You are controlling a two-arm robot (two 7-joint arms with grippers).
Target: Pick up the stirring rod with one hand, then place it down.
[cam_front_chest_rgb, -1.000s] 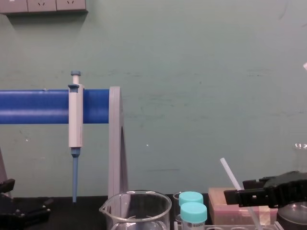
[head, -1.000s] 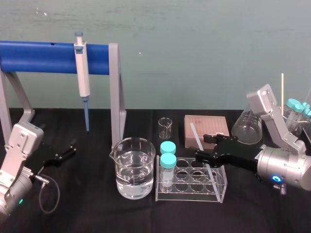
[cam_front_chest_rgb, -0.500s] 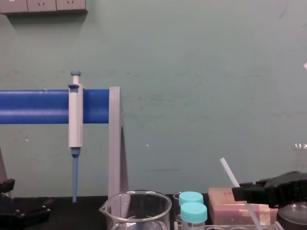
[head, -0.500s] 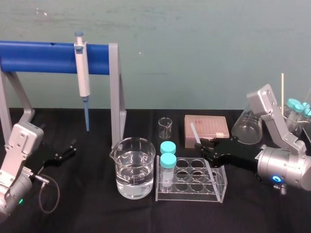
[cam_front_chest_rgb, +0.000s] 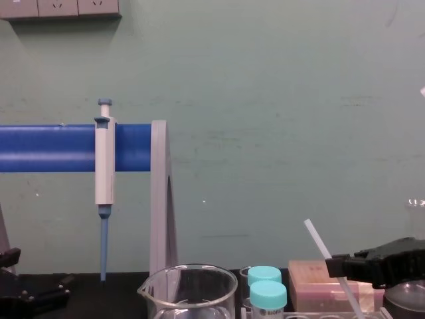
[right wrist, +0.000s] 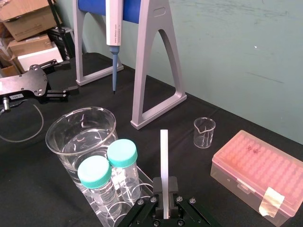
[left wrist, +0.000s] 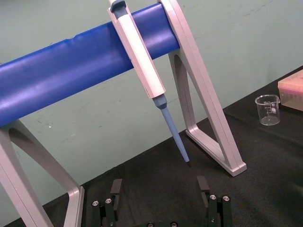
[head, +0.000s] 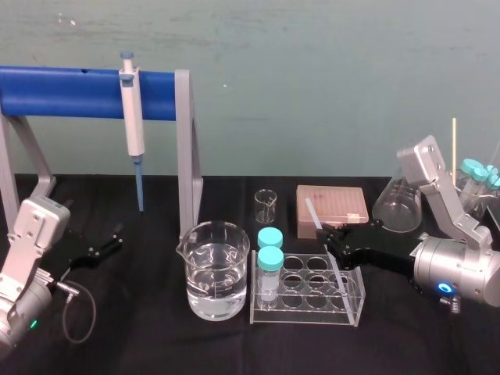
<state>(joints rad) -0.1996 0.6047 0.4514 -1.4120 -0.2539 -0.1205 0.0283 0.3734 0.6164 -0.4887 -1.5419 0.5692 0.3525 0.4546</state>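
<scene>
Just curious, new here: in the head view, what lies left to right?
Left gripper, parked → pipette → large water beaker → teal-capped vials → pink tip box, right gripper holding the stirring rod before it → conical flask.

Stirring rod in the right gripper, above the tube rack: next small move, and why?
Probably lift slightly, along the rod's tilt. The right gripper looks shut on the stirring rod, whose lower end seems to sit inside the test tube rack; clearing it first avoids dragging the rack. The left gripper is parked open.
</scene>
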